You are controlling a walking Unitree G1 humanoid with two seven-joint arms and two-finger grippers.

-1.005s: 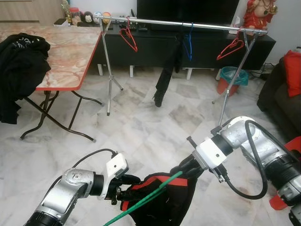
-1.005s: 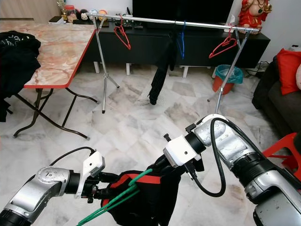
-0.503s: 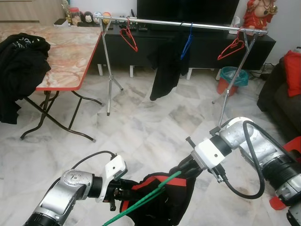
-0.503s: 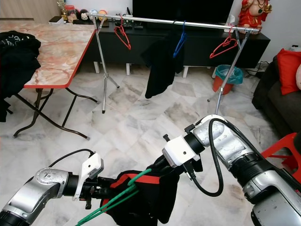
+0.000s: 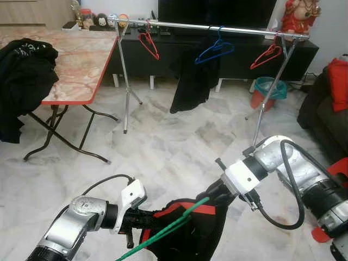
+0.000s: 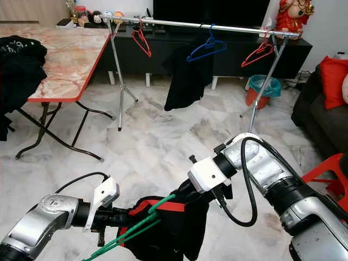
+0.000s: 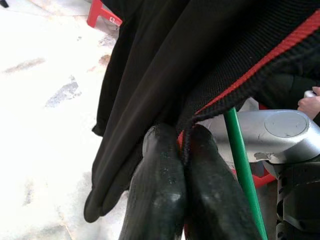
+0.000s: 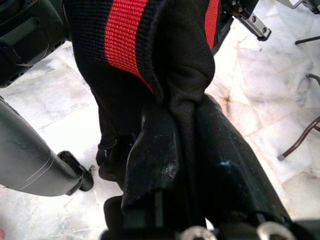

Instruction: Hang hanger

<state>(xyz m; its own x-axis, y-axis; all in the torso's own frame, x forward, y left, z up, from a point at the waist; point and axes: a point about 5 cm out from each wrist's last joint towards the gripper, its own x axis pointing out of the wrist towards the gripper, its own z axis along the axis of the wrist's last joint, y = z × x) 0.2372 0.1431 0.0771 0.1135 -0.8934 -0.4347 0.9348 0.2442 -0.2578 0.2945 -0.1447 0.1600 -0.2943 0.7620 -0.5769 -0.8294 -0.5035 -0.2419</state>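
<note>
Two grippers, left (image 6: pixel 117 218) and right (image 6: pixel 187 191), are pinching a black shirt (image 6: pixel 171 225) on a green hanger (image 6: pixel 142 227), near and low. Next, it needs lifting onto the far rail (image 6: pixel 217 25).

Even, bright indoor light; marble floor (image 5: pixel 174 147) glares slightly, blown out white in the left wrist view; close fabric soft.
</note>
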